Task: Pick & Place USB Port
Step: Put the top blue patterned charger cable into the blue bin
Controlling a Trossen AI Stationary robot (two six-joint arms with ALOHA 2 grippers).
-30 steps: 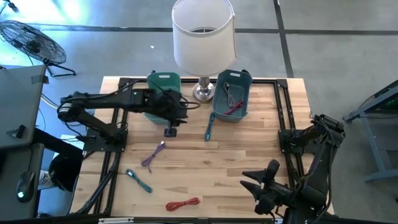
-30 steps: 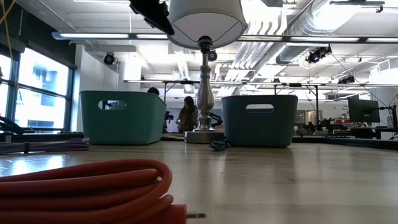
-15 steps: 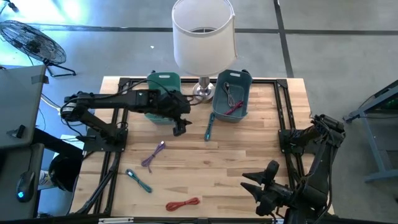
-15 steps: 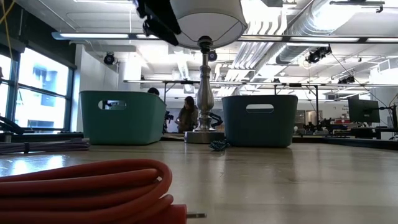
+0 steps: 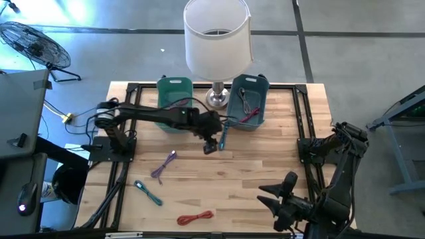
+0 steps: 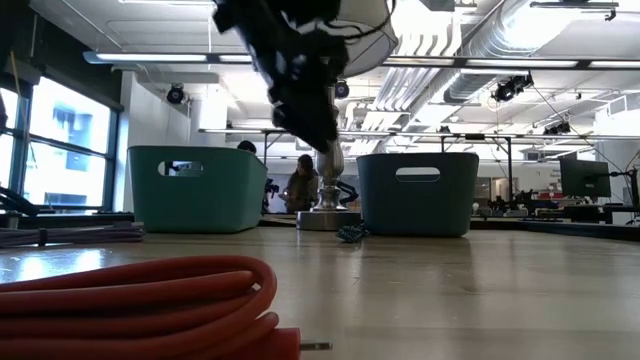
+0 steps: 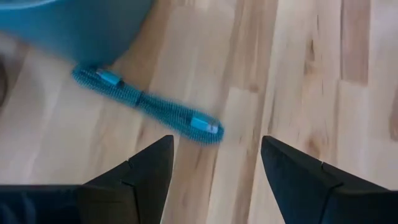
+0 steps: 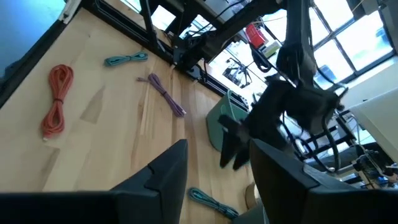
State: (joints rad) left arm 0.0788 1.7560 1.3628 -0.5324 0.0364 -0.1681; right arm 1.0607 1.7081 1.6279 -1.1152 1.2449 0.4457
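A teal braided USB cable [image 5: 223,135] [image 7: 146,104] lies flat on the wooden table, one end against the blue bin [image 5: 246,101]. My left gripper [image 5: 211,145] [image 7: 214,155] hovers open just left of it and above it, fingers pointing down, nothing between them. In the low view this gripper [image 6: 305,110] hangs above the table in front of the lamp's stem. My right gripper [image 5: 275,199] [image 8: 217,162] waits open near the table's front right corner.
A purple cable [image 5: 164,164], a second teal cable [image 5: 147,192] and a red cable [image 5: 194,217] lie on the near left part of the table. A green bin [image 5: 174,99] and a white-shaded lamp [image 5: 217,40] stand at the far edge. The blue bin holds cables.
My left gripper has gone from in front of the green bin toward the table's right edge and down, ending beside the teal cable at the blue bin. The cables on the table have stayed where they were.
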